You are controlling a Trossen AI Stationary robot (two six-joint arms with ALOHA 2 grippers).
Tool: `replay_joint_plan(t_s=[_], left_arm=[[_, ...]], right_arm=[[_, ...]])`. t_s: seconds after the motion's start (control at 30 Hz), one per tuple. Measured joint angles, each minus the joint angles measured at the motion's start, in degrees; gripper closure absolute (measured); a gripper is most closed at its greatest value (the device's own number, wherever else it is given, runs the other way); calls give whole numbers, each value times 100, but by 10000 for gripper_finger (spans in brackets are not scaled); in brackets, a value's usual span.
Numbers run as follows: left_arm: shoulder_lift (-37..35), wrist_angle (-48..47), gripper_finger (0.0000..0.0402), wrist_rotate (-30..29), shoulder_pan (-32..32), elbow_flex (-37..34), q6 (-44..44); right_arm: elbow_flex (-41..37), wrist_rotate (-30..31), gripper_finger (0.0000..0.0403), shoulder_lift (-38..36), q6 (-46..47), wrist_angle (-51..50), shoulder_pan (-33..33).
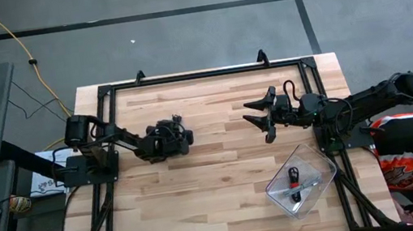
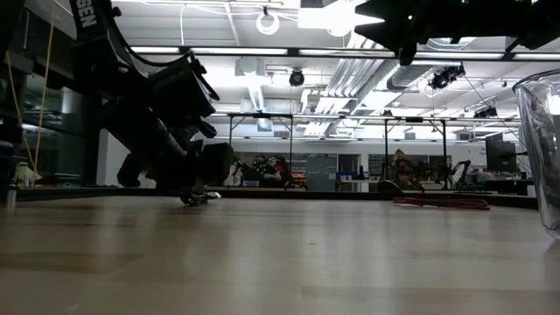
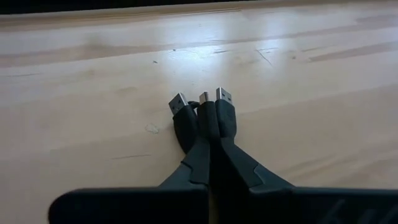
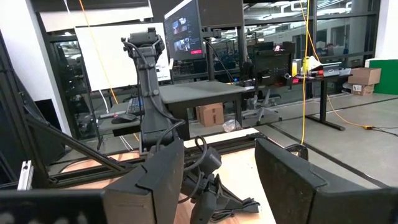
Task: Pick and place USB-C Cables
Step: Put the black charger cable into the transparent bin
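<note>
Left tool (image 3: 211, 134) clenched on a black USB cable (image 3: 202, 118) bundle on the table (image 1: 223, 170), ready to lift toward the clear bin (image 1: 325, 165); right tool (image 1: 265, 115) waits released

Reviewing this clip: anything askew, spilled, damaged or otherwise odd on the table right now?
Nothing stands out. The left gripper is shut on a black cable bundle flat on the wooden table. The right gripper hangs open. The clear bin sits upright with cables inside.
</note>
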Motion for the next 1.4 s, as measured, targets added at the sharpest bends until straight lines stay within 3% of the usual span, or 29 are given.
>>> replay_joint_plan(t_s=[0.33, 0.67, 0.97, 1.13, 1.4], left_arm=[[-604, -59, 401, 225, 2, -2, 672], [-1946, -63, 401, 511, -46, -109, 2024], [-3541, 161, 401, 1761, -81, -227, 3507], [-3948, 838, 401, 1917, -492, -229, 4334], [-3977, 2053, 401, 1755, -1047, -229, 5208]], right_arm=[[0, 2, 213, 0, 0, 0, 2], [0, -1, 213, -2, 22, 0, 2], [0, -57, 213, 131, 156, 19, 2], [0, -60, 213, 375, 563, 321, 2], [0, -62, 213, 1085, 640, 1289, 2]])
